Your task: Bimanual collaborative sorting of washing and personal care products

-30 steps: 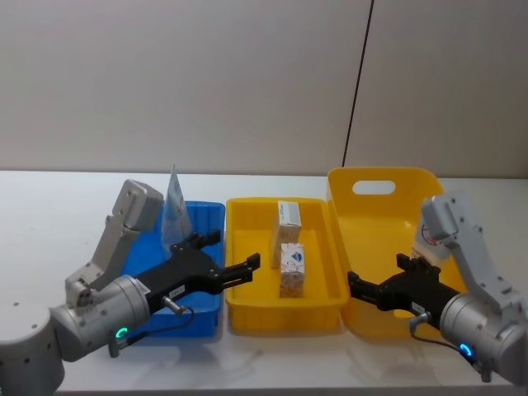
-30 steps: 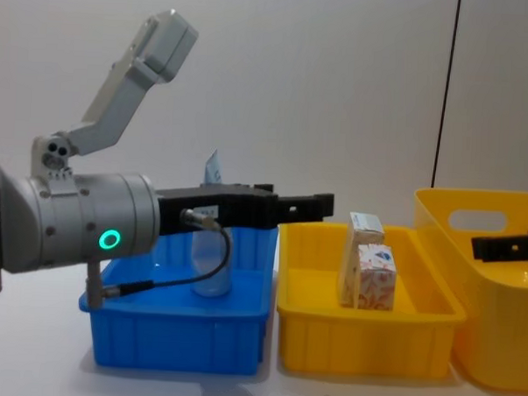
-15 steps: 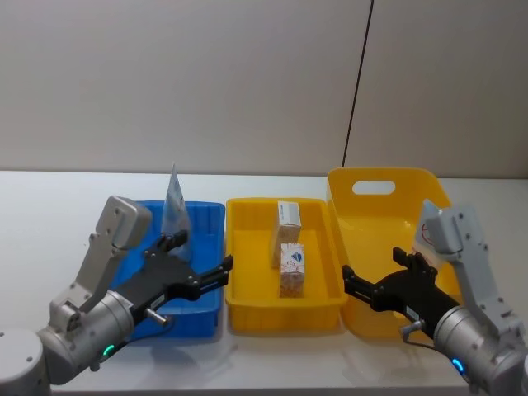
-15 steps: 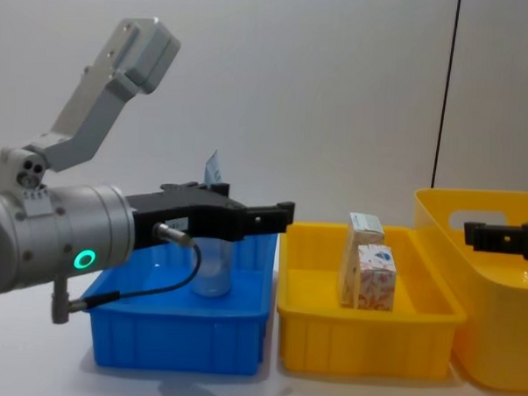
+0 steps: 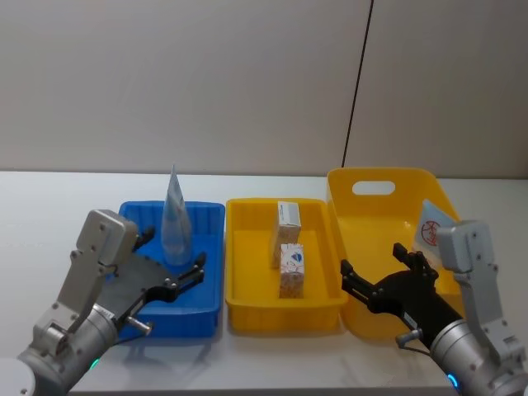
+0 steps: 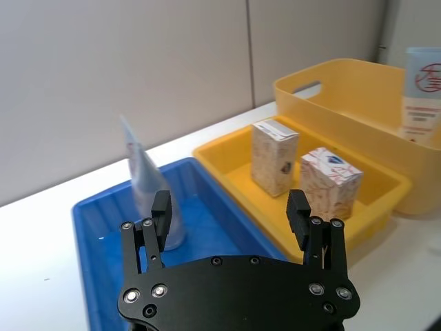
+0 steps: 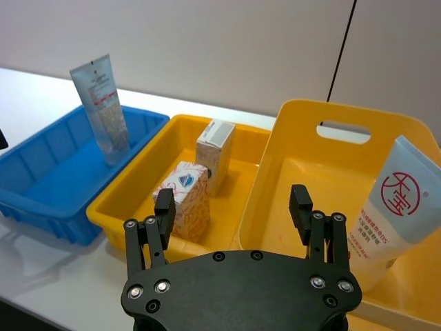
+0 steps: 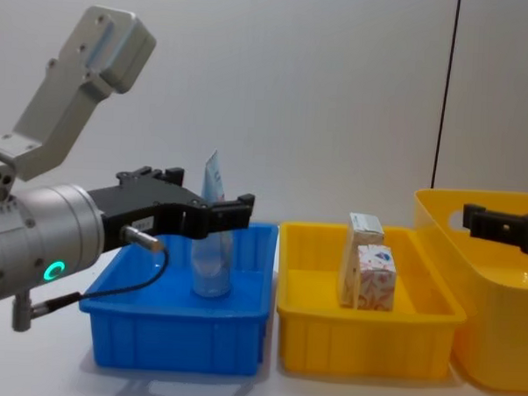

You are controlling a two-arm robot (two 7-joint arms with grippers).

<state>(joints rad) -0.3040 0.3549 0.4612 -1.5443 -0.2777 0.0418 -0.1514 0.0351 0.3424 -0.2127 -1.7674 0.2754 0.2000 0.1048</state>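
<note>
"Requesting finger status," the inspector is saying.

"Left gripper (image 6: 229, 203) is hovering left of the yellow tray (image 5: 247, 223), fingers spread, gripping nothing; right gripper (image 7: 232, 198) is hovering right of it, likewise released."

"And the products?"

"Beige carton (image 5: 287, 223) and white carton (image 5: 291, 268) are standing inside that tray. One tube (image 5: 174, 219) is standing upright in the blue tray (image 5: 208, 216) on its left; a second tube (image 7: 393, 214) is leaning in the basket (image 5: 371, 214) on its right."

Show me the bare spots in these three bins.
Blue plastic tray: floor in front of the upright pale tube, under the open left tool. Shallow yellow tray: its left strip, beside the beige carton and the white patterned carton; the middle is crowded. Yellow handled basket: floor left of the leaning red-logo tube, beyond the open right tool.
</note>
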